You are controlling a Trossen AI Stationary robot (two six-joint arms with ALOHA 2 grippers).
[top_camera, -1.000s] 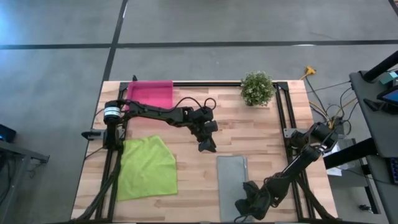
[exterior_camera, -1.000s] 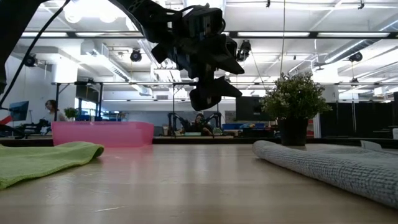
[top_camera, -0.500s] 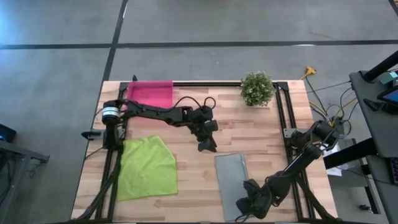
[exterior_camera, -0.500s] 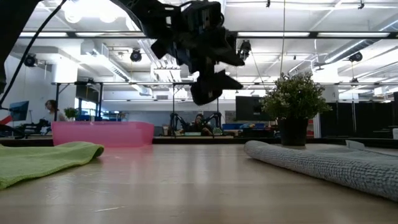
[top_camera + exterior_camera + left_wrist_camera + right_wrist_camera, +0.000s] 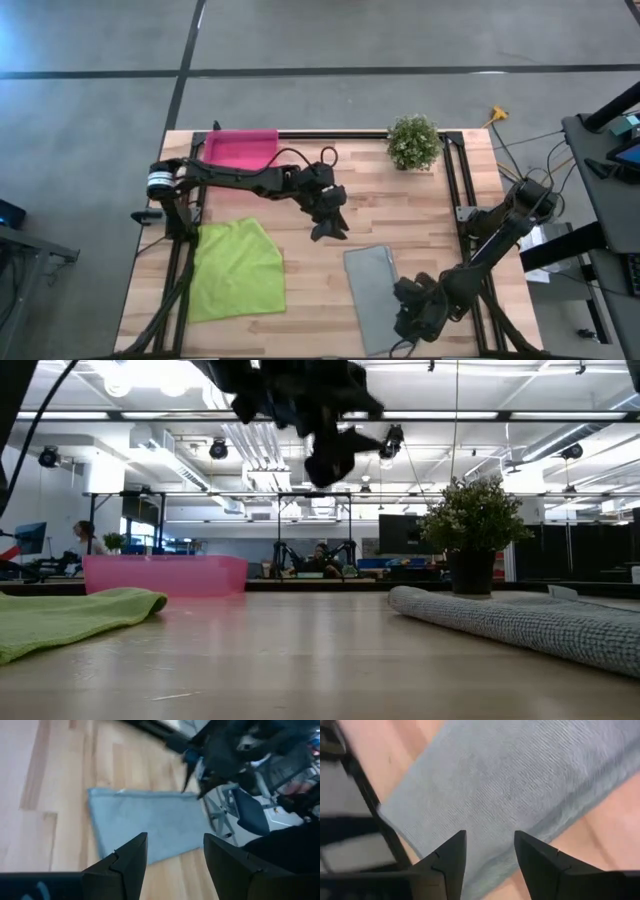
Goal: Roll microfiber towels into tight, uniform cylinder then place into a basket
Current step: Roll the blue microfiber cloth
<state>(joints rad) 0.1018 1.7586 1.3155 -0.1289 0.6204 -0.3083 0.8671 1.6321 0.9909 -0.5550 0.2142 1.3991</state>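
Scanning from the left edge of the light wooden plank table (image 5: 400, 225), no readable brand, label or writing is showing on anything. The lime green square microfiber towel (image 5: 236, 270) is lying spread flat at the near left, its surface gently rumpled; the low view is showing its edge (image 5: 75, 615) bunched into a soft fold. Behind it, at the far left corner, the shallow translucent pink plastic basket (image 5: 241, 150) is sitting with nothing visible inside it, its low wall (image 5: 165, 574) glowing pink in the low view.

Moving to the middle, the left gripper (image 5: 327, 228) is hanging above bare wood, well apart from both cloths, its dark fingers (image 5: 127, 862) standing spread with nothing between them. The left wrist view is looking past them at the grey towel (image 5: 150, 832) farther off.

Right of centre, that grey rectangular microfiber towel (image 5: 373, 296) is lying as a long folded strip at the near edge, slightly skewed, flat rather than rolled, its knit ribbing showing plainly in the right wrist view (image 5: 505, 785) and its rounded thick edge (image 5: 500, 622) in the low view. The right gripper (image 5: 408, 322) is hovering over the strip's near right end, fingers (image 5: 447, 857) parted, pinching nothing.

Farther right, at the back, the small green potted plant in a dark pot (image 5: 413, 142) is standing upright.
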